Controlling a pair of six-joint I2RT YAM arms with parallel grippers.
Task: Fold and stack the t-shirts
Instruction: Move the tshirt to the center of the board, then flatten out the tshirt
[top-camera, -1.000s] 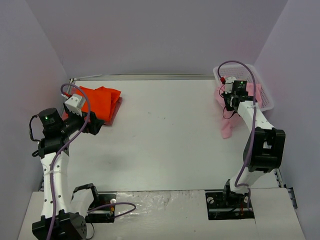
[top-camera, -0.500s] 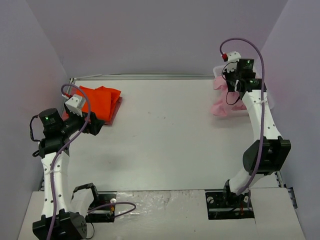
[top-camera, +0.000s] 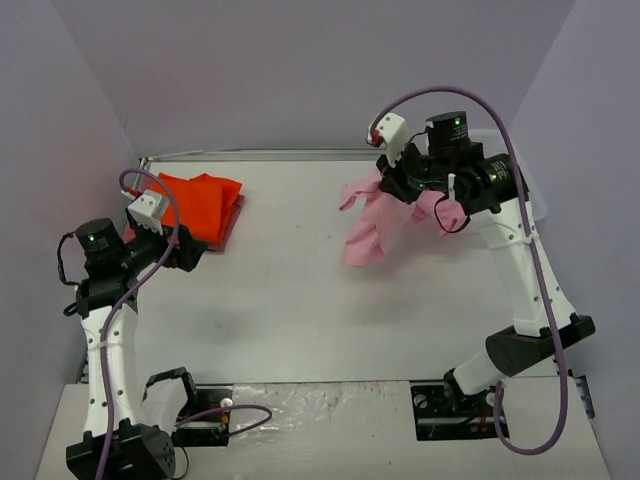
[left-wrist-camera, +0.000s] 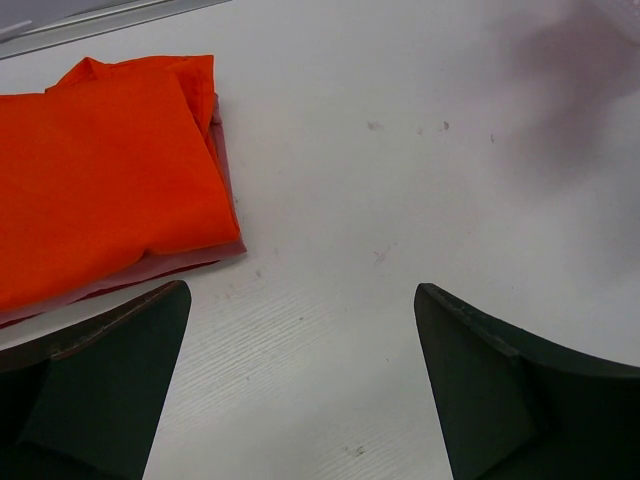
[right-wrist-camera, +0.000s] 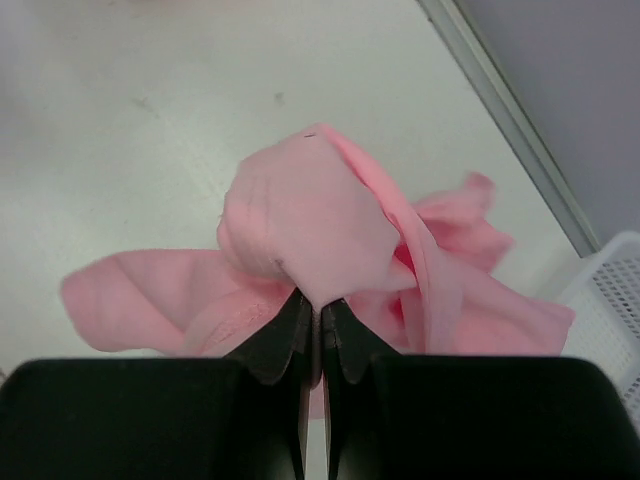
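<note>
My right gripper (top-camera: 400, 190) is shut on the light pink t-shirt (top-camera: 370, 225) and holds it bunched above the table right of centre; in the right wrist view the shirt (right-wrist-camera: 310, 225) hangs from my closed gripper (right-wrist-camera: 318, 315). The bright orange t-shirt (top-camera: 200, 202) lies folded at the back left on top of the dull pinkish-red folded one (top-camera: 232, 222). Both show in the left wrist view, orange (left-wrist-camera: 100, 170) over pinkish-red (left-wrist-camera: 225, 170). My left gripper (top-camera: 195, 255) is open and empty just in front of that stack (left-wrist-camera: 300, 380).
A white mesh basket (top-camera: 535, 195) stands at the far right, mostly hidden by my right arm; its corner shows in the right wrist view (right-wrist-camera: 610, 300). A metal rail (top-camera: 280, 154) runs along the table's back edge. Walls close in on both sides.
My right arm has lifted the pink t-shirt out of the basket area and swung it left, over the table. The left arm has not moved.
</note>
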